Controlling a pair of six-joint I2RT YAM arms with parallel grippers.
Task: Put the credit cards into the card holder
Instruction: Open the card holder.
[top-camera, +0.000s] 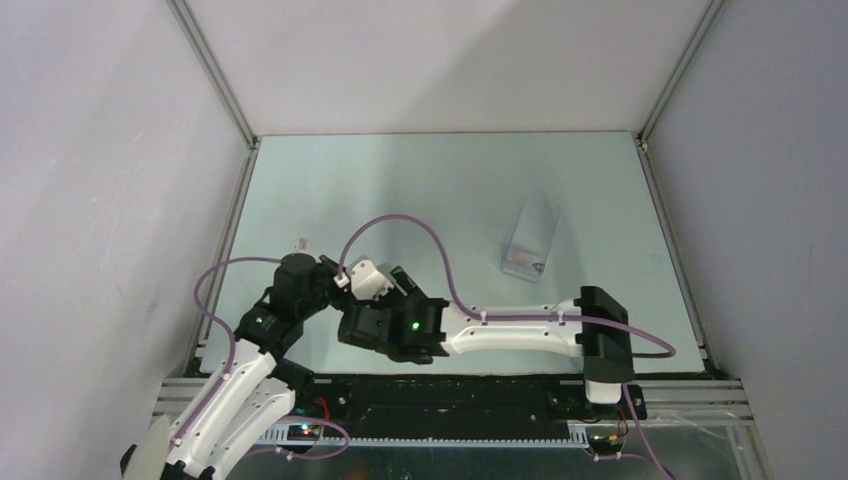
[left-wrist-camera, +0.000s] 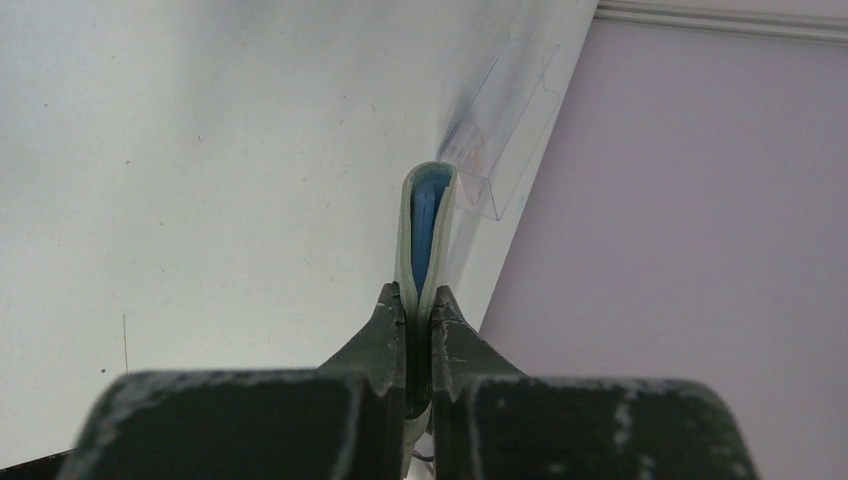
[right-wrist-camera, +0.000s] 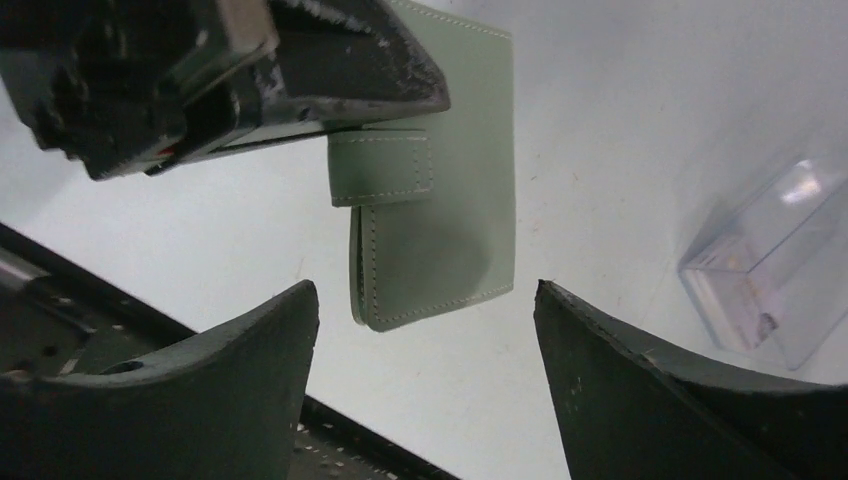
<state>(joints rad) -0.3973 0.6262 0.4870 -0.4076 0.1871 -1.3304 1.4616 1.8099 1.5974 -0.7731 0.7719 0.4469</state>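
My left gripper (left-wrist-camera: 418, 300) is shut on the card holder (left-wrist-camera: 427, 215), a pale grey wallet seen edge-on with its blue inside showing. In the right wrist view the card holder (right-wrist-camera: 440, 200) hangs above the table with its tab flap down, and the left gripper's fingers (right-wrist-camera: 330, 60) pinch its upper part. My right gripper (right-wrist-camera: 425, 300) stands open just in front of the wallet's lower edge, touching nothing. From above, both grippers meet near the table's front left (top-camera: 390, 305). Pale credit cards (right-wrist-camera: 745, 300) seem to lie inside a clear plastic case.
The clear plastic case (top-camera: 530, 245) lies right of centre on the pale table (top-camera: 400, 190). Grey walls and a metal frame (top-camera: 245, 190) enclose the table. A black rail (top-camera: 450, 385) runs along the near edge by the arm bases.
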